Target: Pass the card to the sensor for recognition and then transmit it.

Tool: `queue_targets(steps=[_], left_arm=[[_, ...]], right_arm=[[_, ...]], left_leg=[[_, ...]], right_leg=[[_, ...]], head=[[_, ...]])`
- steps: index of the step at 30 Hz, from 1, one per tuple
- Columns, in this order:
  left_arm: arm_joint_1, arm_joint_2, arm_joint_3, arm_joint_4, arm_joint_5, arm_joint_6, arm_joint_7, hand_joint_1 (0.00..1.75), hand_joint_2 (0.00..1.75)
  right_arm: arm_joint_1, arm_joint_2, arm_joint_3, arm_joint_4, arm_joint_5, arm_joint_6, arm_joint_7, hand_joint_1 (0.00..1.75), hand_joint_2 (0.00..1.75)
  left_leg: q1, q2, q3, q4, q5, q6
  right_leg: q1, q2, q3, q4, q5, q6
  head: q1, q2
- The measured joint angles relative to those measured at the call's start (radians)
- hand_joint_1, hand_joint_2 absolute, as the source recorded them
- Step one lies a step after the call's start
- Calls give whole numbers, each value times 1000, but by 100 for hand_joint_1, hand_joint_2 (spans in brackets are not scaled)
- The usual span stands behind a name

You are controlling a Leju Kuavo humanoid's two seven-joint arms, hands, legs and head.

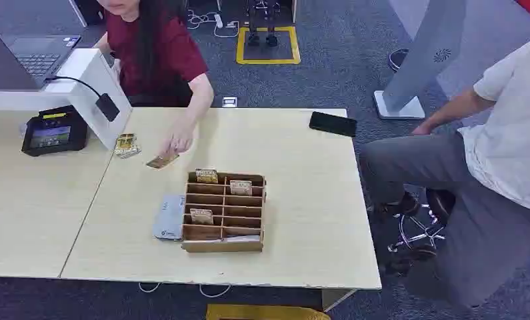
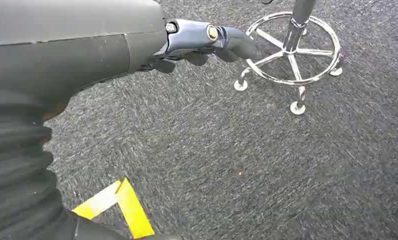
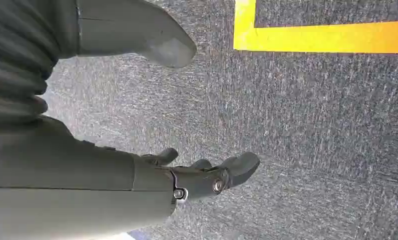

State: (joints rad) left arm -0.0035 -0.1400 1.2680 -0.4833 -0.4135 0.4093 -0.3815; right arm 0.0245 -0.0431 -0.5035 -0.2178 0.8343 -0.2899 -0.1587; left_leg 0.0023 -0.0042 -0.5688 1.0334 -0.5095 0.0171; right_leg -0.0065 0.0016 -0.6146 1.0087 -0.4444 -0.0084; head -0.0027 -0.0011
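Note:
A cardboard divider box (image 1: 222, 245) stands mid-table with cards upright in it, among them one at the back left (image 1: 207, 175), one at the back right (image 1: 241, 187) and one in a left slot behind the front one. A flat grey sensor pad (image 1: 168, 217) lies against the box's left side. A person in a red top holds a card (image 1: 162, 161) in their fingers above the table. A small stack of cards (image 1: 126, 145) lies further left. My left hand (image 2: 207, 42) and right hand (image 3: 207, 175) hang over the carpet, fingers apart and holding nothing.
A black payment terminal (image 1: 54, 131) sits at the far left beside a white stand with a laptop (image 1: 39, 53). A black phone (image 1: 333, 123) lies at the table's far right corner. A person in white (image 1: 509, 133) sits to the right. A chrome stool base (image 2: 292, 50) stands on the floor.

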Motion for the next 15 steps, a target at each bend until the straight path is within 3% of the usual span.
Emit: queue_targets(steps=[15], left_arm=[[0, 0, 3, -2, 0, 0, 0, 0, 175]], right_arm=[[0, 0, 0, 0, 0, 0, 0, 0, 175]], left_leg=[[0, 0, 0, 0, 0, 0]], right_leg=[[0, 0, 0, 0, 0, 0]], head=[[0, 0]])
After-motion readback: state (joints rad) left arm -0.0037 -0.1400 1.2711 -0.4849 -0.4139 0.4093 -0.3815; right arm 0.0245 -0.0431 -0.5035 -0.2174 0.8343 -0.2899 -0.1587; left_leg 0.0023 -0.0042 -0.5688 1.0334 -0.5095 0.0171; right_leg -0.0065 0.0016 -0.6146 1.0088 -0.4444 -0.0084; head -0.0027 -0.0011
